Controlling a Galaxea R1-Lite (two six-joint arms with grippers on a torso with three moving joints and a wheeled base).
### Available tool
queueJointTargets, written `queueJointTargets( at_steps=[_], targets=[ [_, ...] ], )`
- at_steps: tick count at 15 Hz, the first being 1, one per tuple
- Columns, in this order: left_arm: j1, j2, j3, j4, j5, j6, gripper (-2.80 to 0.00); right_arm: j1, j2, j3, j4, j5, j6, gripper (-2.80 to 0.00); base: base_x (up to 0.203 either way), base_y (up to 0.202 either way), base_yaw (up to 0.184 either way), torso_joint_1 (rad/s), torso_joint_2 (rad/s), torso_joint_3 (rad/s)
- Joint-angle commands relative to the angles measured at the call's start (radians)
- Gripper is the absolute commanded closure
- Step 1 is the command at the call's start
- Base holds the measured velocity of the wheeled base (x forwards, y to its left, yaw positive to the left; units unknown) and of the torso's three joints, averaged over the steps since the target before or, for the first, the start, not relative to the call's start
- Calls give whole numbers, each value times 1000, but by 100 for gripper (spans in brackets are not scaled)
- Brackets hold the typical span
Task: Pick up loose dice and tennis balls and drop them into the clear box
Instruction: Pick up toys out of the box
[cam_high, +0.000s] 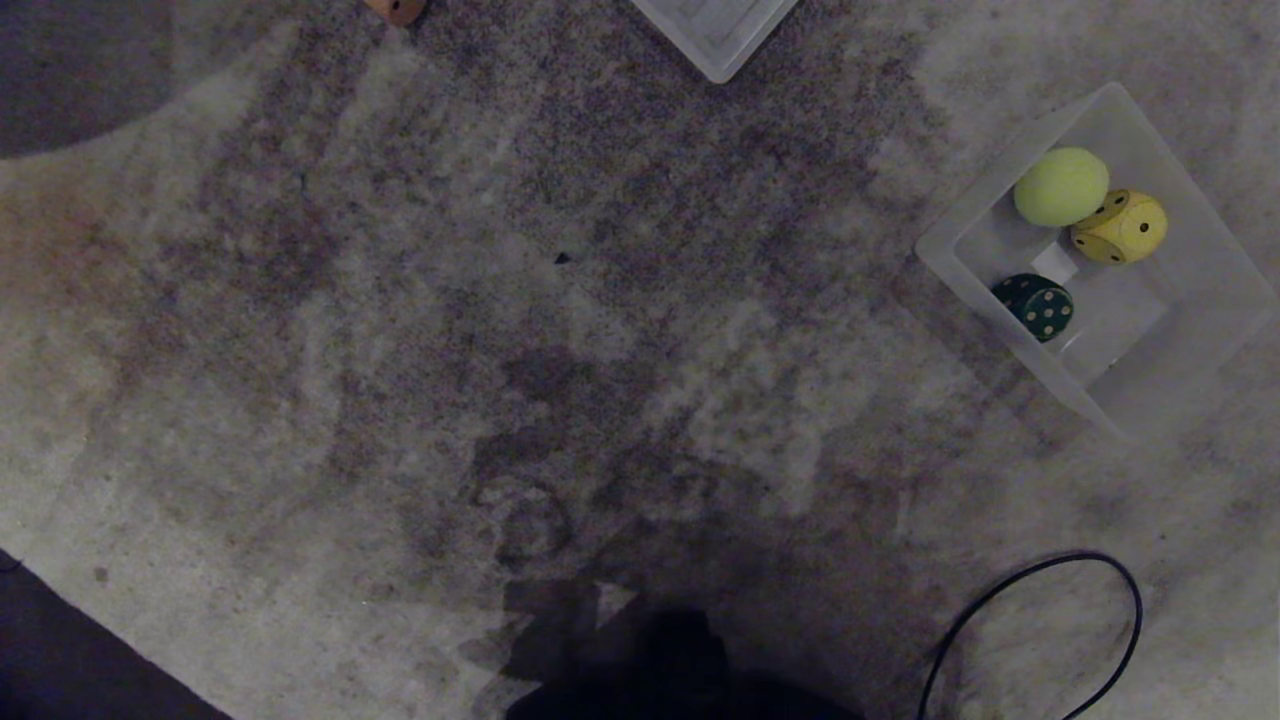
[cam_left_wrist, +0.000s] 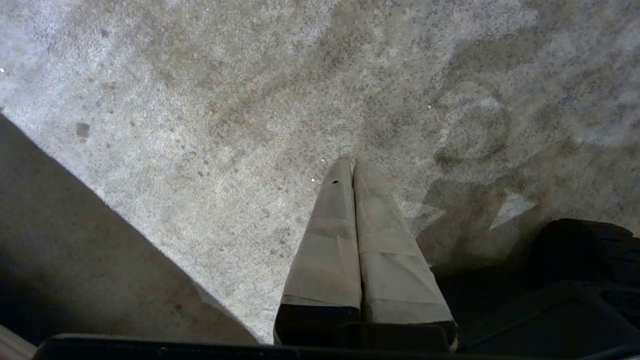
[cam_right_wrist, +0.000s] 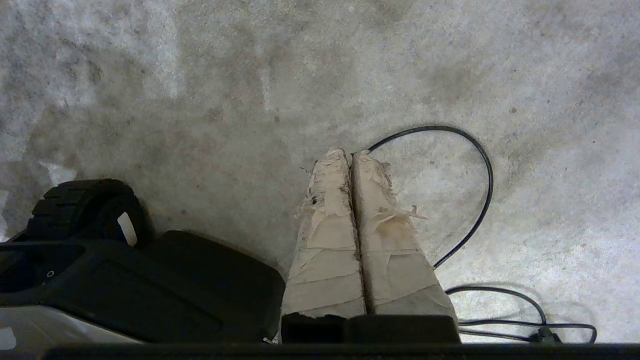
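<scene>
The clear box (cam_high: 1190, 300) sits on the carpet (cam_high: 500, 350), far ahead and to the right of both grippers, holding a tennis ball (cam_high: 1061, 186), the yellow die (cam_high: 1122, 227) touching it, and the dark green die (cam_high: 1035, 305) a little apart. A tan die (cam_high: 397, 9) (half cut off) lies far ahead on the left. The right gripper (cam_right_wrist: 351, 155) hangs over a black cable (cam_right_wrist: 480, 200), fingers pressed together, empty. The left gripper (cam_left_wrist: 352, 161) hangs over bare carpet, likewise closed and empty.

Clear box (cam_high: 1190, 330) at right holds tennis ball (cam_high: 1061, 186) beside two dice (cam_high: 1120, 227).
</scene>
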Motion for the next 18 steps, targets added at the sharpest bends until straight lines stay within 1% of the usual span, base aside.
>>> queueJointTargets(
  at_steps=[1,6,13,18],
  targets=[
    [0,1,2,0,1,1,0,0,2,0,0,0,1,0,0,0,0,0,0,0],
    [0,1,2,0,1,-2,0,0,2,0,0,0,0,0,12,0,-1,0,1,1],
    [0,1,2,1,1,2,0,0,2,0,0,0,2,0,170,0,0,1,4,4],
    [0,1,2,1,0,3,0,0,2,-1,0,0,1,0,12,0,0,1,1,0]
  ],
)
